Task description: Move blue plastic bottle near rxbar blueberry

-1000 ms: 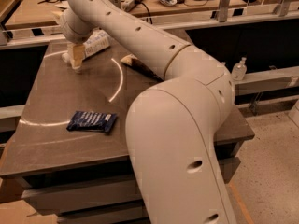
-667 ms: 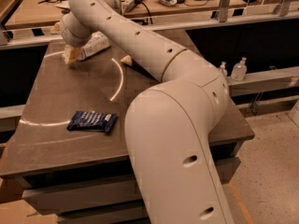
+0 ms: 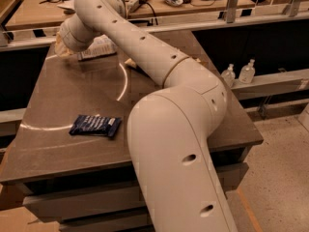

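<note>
The hand [image 3: 62, 43] has been shifted slightly toward the far left corner of the bench [image 3: 58, 149]. It is now just beside the bottle [image 3: 98, 48], which is seen slightly turned and shifted. Whether the hand is open or gripping cannot be told. The blue snack bar [image 3: 95, 125] lies well apart, so the move is judged barely begun. Cluttered desks are seen behind the dark bench.
</note>
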Available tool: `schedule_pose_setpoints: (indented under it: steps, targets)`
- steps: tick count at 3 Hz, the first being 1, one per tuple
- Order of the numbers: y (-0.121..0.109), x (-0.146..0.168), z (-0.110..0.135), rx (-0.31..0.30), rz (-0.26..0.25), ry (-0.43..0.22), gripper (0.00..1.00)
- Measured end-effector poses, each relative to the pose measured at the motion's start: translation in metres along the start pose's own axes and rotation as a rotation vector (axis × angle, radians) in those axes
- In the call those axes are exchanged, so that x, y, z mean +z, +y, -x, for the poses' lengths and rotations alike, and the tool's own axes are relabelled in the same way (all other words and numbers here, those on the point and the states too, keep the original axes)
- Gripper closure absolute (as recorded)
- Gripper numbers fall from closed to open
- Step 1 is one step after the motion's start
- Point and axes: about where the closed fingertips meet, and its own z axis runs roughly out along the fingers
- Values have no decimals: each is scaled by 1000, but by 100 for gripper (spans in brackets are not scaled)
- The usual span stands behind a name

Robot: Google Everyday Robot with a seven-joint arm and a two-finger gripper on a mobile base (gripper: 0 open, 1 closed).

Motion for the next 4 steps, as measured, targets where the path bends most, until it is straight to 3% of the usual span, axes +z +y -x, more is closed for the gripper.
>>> schedule_pose_setpoints:
  steps: [1, 2, 3, 4]
  targets:
    - [1, 7, 13, -16, 32, -87, 100]
    - [-5, 5, 12, 2, 38, -113, 88]
    - [-15, -19, 3, 45, 25, -82, 66]
    - [-22, -82, -13, 128, -18, 18, 34]
